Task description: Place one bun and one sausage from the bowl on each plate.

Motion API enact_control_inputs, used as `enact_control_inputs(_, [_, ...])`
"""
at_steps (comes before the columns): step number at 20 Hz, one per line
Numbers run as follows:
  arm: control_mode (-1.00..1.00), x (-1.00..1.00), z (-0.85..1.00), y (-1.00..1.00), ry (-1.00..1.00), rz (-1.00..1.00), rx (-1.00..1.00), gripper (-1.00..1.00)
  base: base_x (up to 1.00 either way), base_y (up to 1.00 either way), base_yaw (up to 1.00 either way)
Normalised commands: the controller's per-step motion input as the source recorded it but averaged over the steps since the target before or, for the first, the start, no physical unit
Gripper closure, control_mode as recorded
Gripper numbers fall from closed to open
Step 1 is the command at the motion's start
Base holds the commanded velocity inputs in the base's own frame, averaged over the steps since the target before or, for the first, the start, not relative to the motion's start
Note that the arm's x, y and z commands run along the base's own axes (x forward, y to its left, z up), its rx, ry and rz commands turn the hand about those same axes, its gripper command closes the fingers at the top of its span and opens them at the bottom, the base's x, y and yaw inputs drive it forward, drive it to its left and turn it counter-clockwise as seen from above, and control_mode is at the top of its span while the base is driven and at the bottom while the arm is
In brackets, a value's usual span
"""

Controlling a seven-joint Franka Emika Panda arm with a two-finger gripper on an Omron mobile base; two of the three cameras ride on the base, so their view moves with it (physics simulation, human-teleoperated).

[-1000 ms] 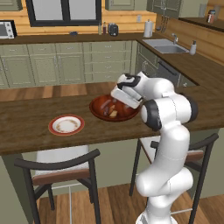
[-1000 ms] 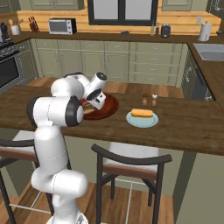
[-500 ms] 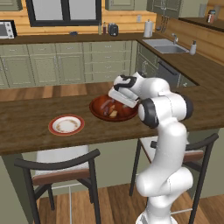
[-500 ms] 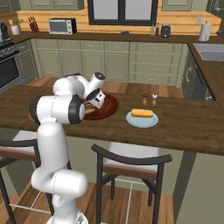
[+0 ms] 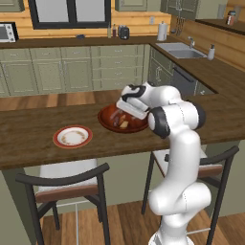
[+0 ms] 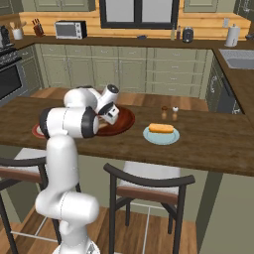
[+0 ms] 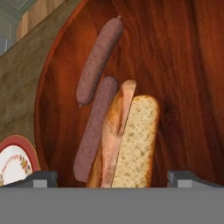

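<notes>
Gripper (image 7: 112, 179) hangs wide open over the bun (image 7: 127, 140) in the bowl (image 7: 183, 65) w/ 1 sausage (image 7: 94, 127) touching its side, so it could pinch 1 by mistake & drop both.

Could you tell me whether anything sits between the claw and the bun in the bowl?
Nothing visible does. In the hand view the claw hangs open straight over the bun in the bowl, its fingertips apart on either side. One sausage lies against the bun's side, so it might get nudged.
</notes>
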Motion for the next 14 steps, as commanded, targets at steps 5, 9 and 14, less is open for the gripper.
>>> enact_control_inputs(5, [-1.00,0.08,-0.16,0.10,0.00,0.00,0.00,-1.00,0.00,0.00,0.00])
enact_control_inputs(9, [-1.00,0.01,-0.14,0.05,0.00,0.00,0.00,-1.00,0.00,0.00,0.00])
enact_control_inputs(14, [-1.00,0.05,-0.09,0.05,0.00,0.00,0.00,-1.00,0.00,0.00,0.00])
